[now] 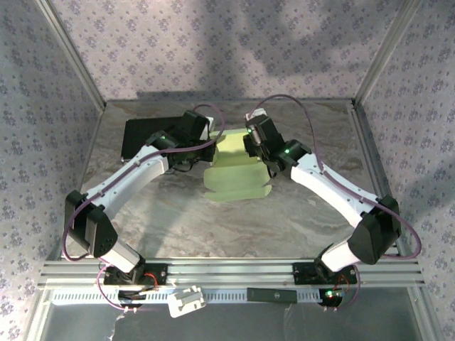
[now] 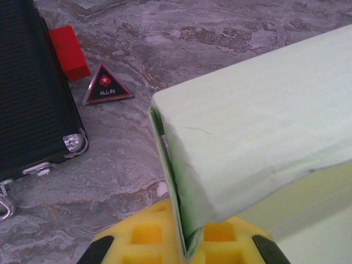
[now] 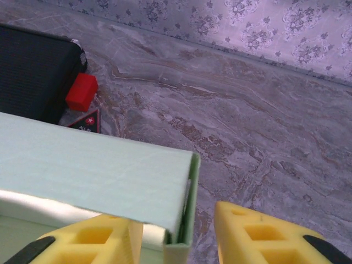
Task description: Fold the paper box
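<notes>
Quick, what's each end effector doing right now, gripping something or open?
Left end effector: closed, pinching an edge of the paper box.
Right end effector: open, fingers apart on either side of the box's wall.

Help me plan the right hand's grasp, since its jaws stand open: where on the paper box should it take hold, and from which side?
Probably the thin upright end wall of the paper box, approached end-on, where the right hand straddles it. That wall is narrow enough to fit between its open jaws; the broad top panel is not. The left hand pinches another edge.
</notes>
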